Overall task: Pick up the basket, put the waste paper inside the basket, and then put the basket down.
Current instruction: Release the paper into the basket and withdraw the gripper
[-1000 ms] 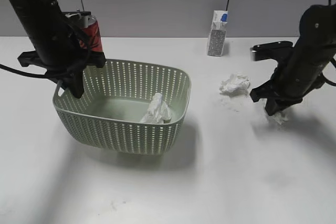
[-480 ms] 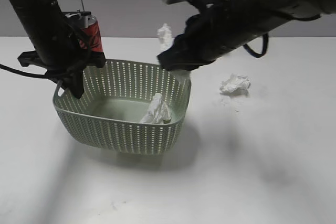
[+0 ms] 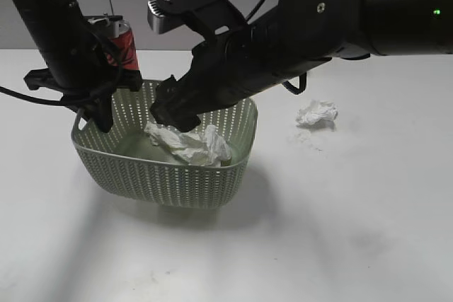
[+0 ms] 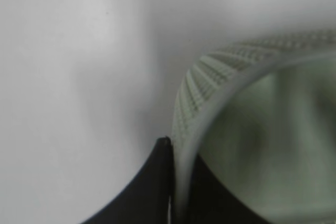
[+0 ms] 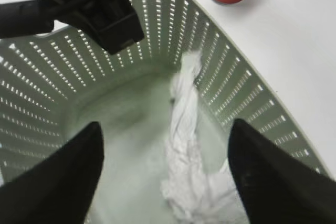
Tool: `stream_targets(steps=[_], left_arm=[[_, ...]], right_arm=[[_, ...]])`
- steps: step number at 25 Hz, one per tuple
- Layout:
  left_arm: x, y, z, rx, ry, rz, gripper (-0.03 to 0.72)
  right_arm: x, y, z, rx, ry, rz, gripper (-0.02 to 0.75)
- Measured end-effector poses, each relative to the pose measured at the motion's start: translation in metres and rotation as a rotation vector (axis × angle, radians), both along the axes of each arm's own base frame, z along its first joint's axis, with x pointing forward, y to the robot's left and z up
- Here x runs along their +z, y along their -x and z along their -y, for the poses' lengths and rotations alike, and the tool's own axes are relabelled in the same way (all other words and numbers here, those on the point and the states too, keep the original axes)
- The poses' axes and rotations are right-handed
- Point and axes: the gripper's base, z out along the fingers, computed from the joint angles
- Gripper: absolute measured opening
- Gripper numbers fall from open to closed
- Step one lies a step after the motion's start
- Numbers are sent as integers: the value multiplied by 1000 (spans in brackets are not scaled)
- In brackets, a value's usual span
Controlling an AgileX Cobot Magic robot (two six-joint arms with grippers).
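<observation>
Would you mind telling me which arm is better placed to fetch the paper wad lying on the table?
The right. Its hand is open above the basket, on the side of the loose wad. The left hand is shut on the basket's rim.

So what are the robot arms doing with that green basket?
The left end effector is clamped on the rim of the green basket, which sits on the table. The right end effector is over the basket with its fingers spread open, and crumpled waste paper lies inside below it. One more paper wad sits out on the table to the right, and a red can stands behind the basket.
</observation>
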Motion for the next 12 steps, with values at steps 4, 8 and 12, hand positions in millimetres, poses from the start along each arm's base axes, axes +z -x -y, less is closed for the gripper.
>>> stream_targets(steps=[4,8,12], left_arm=[[0,0,0,0,-1,0,-1],[0,0,0,0,-1,1,-1],[0,0,0,0,-1,1,-1]], right_arm=[[5,-3,5,-13,-2,16,632],[15,-28,30,-132,-12,35,631],[16,-65,77,-303,-9,48,619]])
